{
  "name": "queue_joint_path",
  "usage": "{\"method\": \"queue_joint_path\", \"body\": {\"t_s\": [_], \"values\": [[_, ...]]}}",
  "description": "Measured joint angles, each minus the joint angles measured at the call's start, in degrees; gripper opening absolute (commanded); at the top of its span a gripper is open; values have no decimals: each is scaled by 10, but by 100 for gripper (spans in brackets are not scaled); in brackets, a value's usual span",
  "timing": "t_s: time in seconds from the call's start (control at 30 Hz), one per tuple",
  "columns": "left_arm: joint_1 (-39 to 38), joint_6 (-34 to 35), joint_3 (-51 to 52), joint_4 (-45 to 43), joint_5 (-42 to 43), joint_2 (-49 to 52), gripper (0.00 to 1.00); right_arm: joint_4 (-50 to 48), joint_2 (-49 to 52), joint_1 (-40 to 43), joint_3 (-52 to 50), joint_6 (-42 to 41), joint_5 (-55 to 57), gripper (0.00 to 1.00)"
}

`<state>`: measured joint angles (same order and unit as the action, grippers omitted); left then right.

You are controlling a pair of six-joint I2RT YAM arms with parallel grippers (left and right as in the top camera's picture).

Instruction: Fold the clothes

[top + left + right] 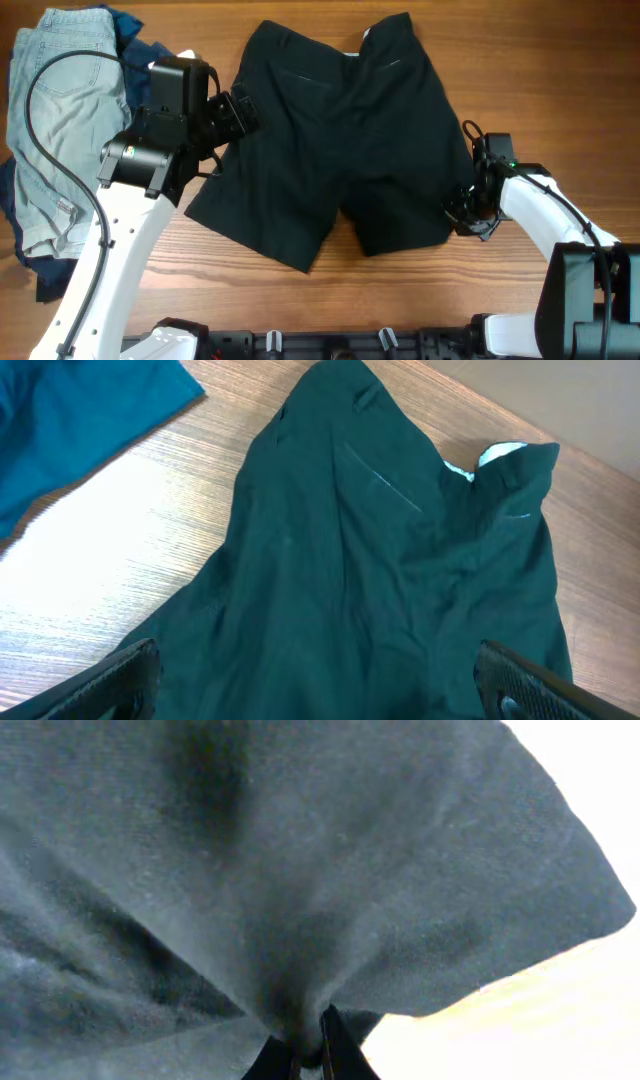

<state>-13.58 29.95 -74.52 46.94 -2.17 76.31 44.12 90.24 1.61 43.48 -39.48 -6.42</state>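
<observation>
A pair of black shorts [340,140] lies spread on the wooden table, waistband at the far side, legs toward me. My left gripper [238,112] is open and hovers over the shorts' left edge; in the left wrist view its fingers [320,680] stand wide apart above the dark fabric [390,560]. My right gripper [468,212] is shut on the hem of the shorts' right leg; in the right wrist view the cloth [300,870] bunches into the closed fingertips [305,1050].
A pile of clothes lies at the left: light denim jeans [55,120] over dark blue garments [140,45]. A blue cloth [70,420] shows at the top left of the left wrist view. Bare wood [420,290] lies in front of the shorts.
</observation>
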Motion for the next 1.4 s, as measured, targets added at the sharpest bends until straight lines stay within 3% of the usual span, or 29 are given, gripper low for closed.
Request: {"method": "queue_joint_path", "body": {"t_s": [0.23, 0.33, 0.47, 0.53, 0.6, 0.67, 0.83, 0.93, 1.0, 1.03, 1.17, 1.4], "values": [[0, 0, 0, 0, 0, 0, 100, 113, 0, 0, -2, -82, -37, 6], [0, 0, 0, -3, 0, 0, 100, 103, 0, 0, -3, -70, -41, 23], [0, 0, 0, -11, 0, 0, 100, 75, 0, 0, 0, -28, -56, 30], [0, 0, 0, -11, 0, 0, 100, 86, -3, 0, 16, -3, -61, 56], [0, 0, 0, -11, 0, 0, 100, 97, -35, 0, 45, 30, -67, 92], [0, 0, 0, -11, 5, 0, 100, 99, -81, 0, 85, 72, -80, 98], [0, 0, 0, -11, 19, 0, 100, 125, -140, 0, 149, 153, -95, 95], [0, -1, 0, -16, 21, 0, 100, 93, -140, -5, 149, 177, -146, 80], [3, -10, 0, -33, 21, 2, 100, 71, -140, -37, 149, 165, -156, 35], [9, -12, 0, -45, 23, 3, 100, 60, -140, -58, 149, 156, -155, 4], [64, -14, 0, -120, 25, 6, 98, -25, -112, -150, 151, 90, -127, 4], [99, -18, 0, -95, 15, 6, 98, -24, 99, -177, 152, 65, -119, 4]]}}
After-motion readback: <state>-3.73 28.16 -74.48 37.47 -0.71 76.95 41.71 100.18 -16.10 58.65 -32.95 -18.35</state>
